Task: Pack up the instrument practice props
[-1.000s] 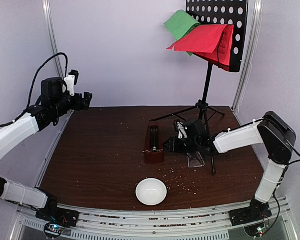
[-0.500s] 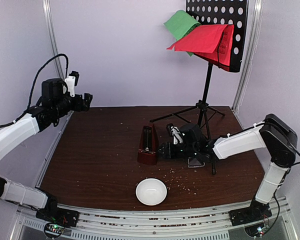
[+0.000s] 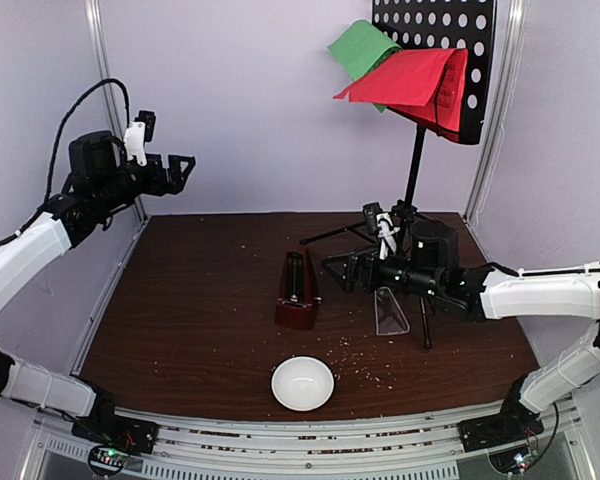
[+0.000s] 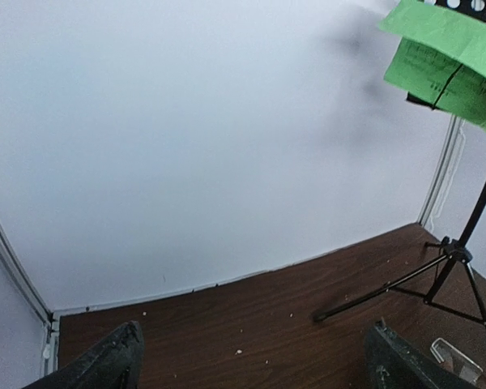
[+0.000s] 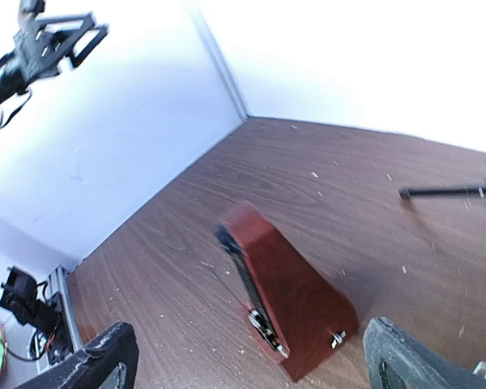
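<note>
Nearest you sits the small white bowl [image 3: 302,383] (not a prop, so leave it). Beyond it the metronome [image 3: 297,290] stands upright mid-table, its clear cover [image 3: 389,311] apart on the right, beside a leg of the music stand [image 3: 413,170]. Your right gripper [image 3: 342,272] hovers near both, fingers spread, empty. The metronome looks like your next pick: grip its body gently, keeping off that leg. At the back, the green sheet [image 3: 360,45] and red sheet [image 3: 410,78] rest on the stand; your left gripper [image 3: 183,170] hangs high, splayed, holding nothing.
</note>
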You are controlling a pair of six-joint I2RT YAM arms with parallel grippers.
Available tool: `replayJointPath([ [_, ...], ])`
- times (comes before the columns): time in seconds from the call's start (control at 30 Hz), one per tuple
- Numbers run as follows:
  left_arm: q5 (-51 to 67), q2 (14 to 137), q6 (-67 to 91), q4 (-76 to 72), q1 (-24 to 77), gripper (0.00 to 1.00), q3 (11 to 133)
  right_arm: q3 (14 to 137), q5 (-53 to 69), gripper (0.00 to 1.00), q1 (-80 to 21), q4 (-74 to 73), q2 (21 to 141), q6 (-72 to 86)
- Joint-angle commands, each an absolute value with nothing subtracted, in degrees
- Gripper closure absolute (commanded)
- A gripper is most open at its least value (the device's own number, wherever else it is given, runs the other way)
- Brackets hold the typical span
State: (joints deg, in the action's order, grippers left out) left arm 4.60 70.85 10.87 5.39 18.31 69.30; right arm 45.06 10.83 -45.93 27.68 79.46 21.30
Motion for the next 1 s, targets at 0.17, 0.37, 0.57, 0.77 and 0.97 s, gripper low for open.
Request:
replayJointPath([
  [0.17,4.07,67.27,5.23,-3.12,17.91,0.02,61.32,51.08,24.52,0.00,-44.30,31.63,83.41,8.91],
  [0.37,5.30,66.59,4.78,-3.90,17.92,0.02,59.91,57.42,33.25,0.00,-42.38,34.19,92.61,5.43],
  [0.57,2.26,65.12,3.50,-3.83,17.91,0.02,59.11,63.51,34.39,0.00,-41.92,31.60,100.16,1.06],
  [0.77,1.66,65.03,3.22,-3.75,17.91,0.02,59.02,67.82,35.08,0.00,-41.88,28.22,104.88,-1.91],
  [0.97,1.74,65.54,3.25,-3.86,17.92,0.02,58.81,68.19,34.76,0.00,-41.84,27.61,106.70,-3.04],
])
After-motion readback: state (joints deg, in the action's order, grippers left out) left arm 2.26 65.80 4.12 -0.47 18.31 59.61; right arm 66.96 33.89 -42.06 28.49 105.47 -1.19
